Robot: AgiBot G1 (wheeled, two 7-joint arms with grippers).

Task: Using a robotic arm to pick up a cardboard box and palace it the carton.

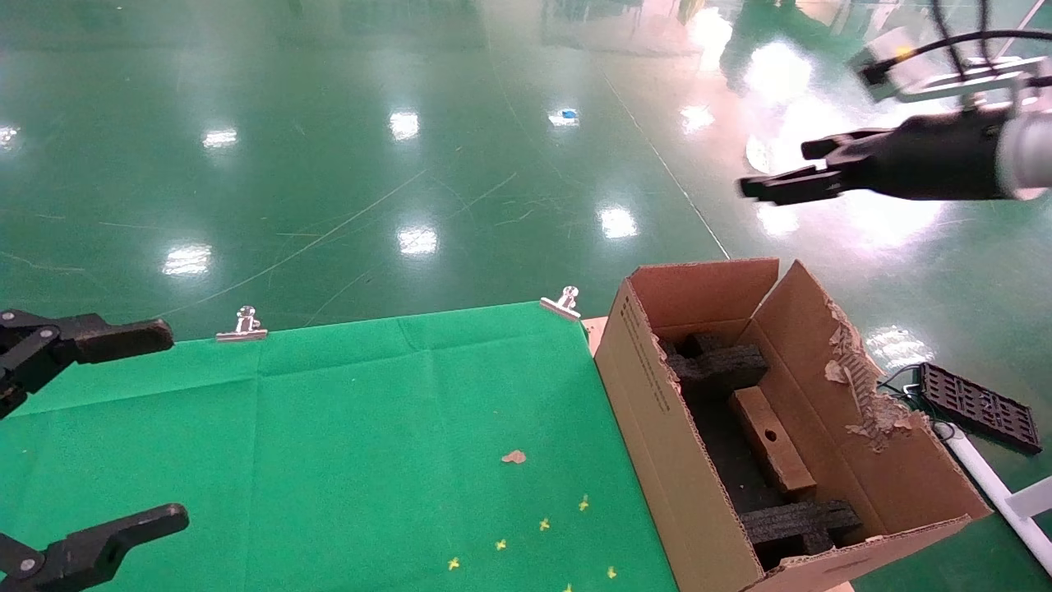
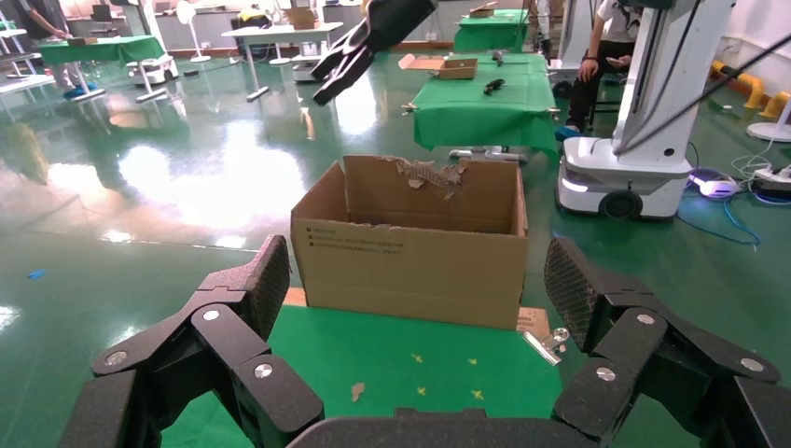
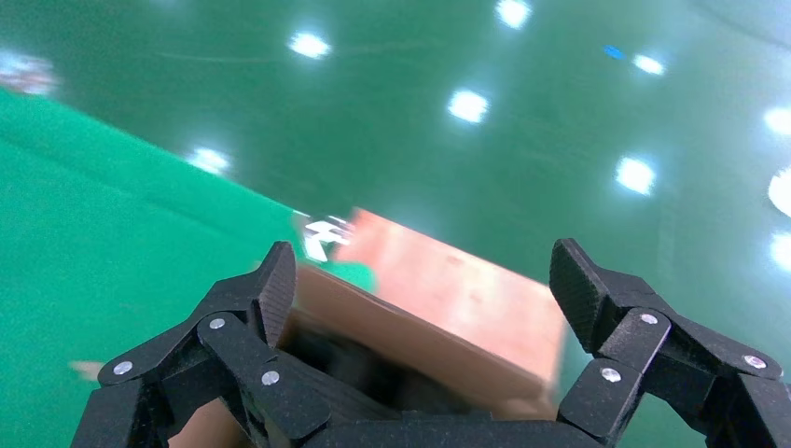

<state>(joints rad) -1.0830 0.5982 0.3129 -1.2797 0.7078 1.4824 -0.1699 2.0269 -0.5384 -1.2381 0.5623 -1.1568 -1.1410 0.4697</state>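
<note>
The carton [image 1: 657, 427] stands open at the right end of the green table, with one torn, ragged flap. The small cardboard box [image 1: 772, 444] lies inside it, hole side up, between two black foam blocks [image 1: 719, 366]. The robotic arm [image 1: 1027, 156] is raised high above and behind the carton. Its right gripper [image 1: 779, 168] is open and empty. In the right wrist view the right gripper [image 3: 422, 271] hangs open over the blurred carton [image 3: 438, 308]. My left gripper [image 1: 168, 426] is open and empty at the table's left edge. The left wrist view faces the carton [image 2: 410, 257] through the open left gripper [image 2: 417, 271].
The green cloth [image 1: 329, 427] is held by metal clips [image 1: 242, 329] [image 1: 563, 304]. A cardboard scrap [image 1: 514, 456] and yellow cross marks [image 1: 542, 524] lie on it. A black grid tray [image 1: 978, 407] and a white pipe lie on the floor to the right. Another robot base [image 2: 644, 140] stands beyond the carton.
</note>
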